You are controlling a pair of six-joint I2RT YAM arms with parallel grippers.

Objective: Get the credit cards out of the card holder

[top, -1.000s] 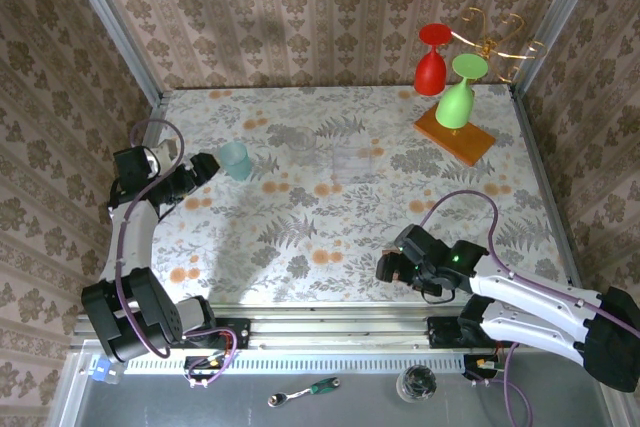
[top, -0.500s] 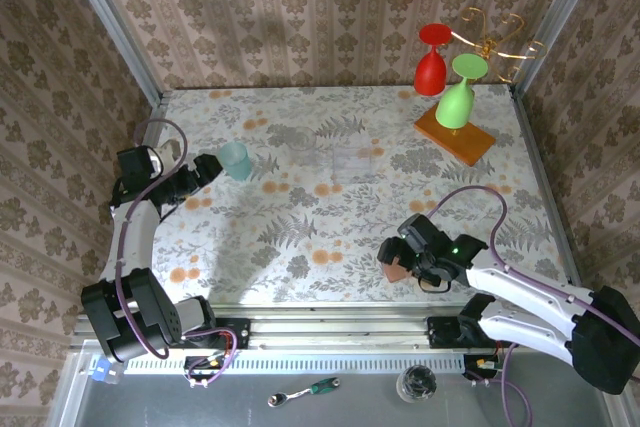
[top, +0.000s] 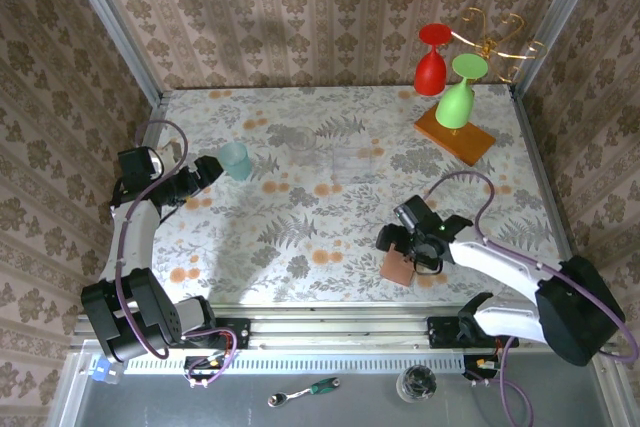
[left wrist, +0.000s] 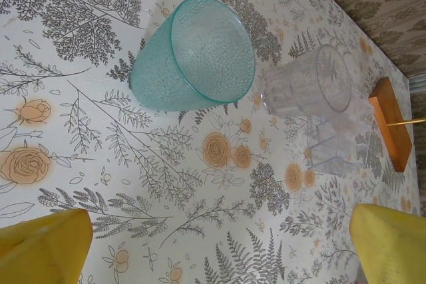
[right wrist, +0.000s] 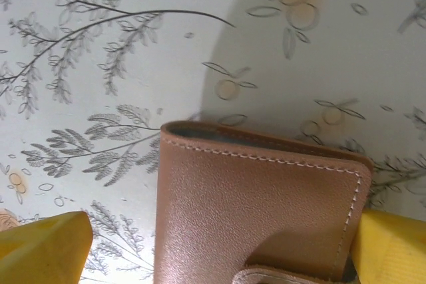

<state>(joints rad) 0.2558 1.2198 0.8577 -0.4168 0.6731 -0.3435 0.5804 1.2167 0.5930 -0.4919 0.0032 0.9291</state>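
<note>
The card holder [top: 397,268] lies flat on the table near the front edge, closed, tan-brown outer face up. In the right wrist view the card holder [right wrist: 259,211] has its flap at the bottom, with a grey-blue strip of lining along the top seam. The credit cards are hidden. My right gripper [top: 402,243] hovers just beyond the holder. The right gripper [right wrist: 219,244] is open, and the holder sits between its yellow fingertips [right wrist: 43,247], nearer the right one. My left gripper [top: 207,169] is at the far left, beside a teal cup. The left gripper [left wrist: 219,244] is open with nothing between its fingers.
A teal cup [left wrist: 193,54] stands upright ahead of the left gripper, with a clear glass [left wrist: 313,88] and a clear box [left wrist: 336,141] past it. At the back right an orange wooden slab [top: 455,130] bears a rack with a red goblet [top: 431,62] and a green goblet [top: 460,92].
The right gripper has drawn back from the front edge and turned. The card holder, first hidden under it, now lies uncovered on the table. The left arm has barely moved.
</note>
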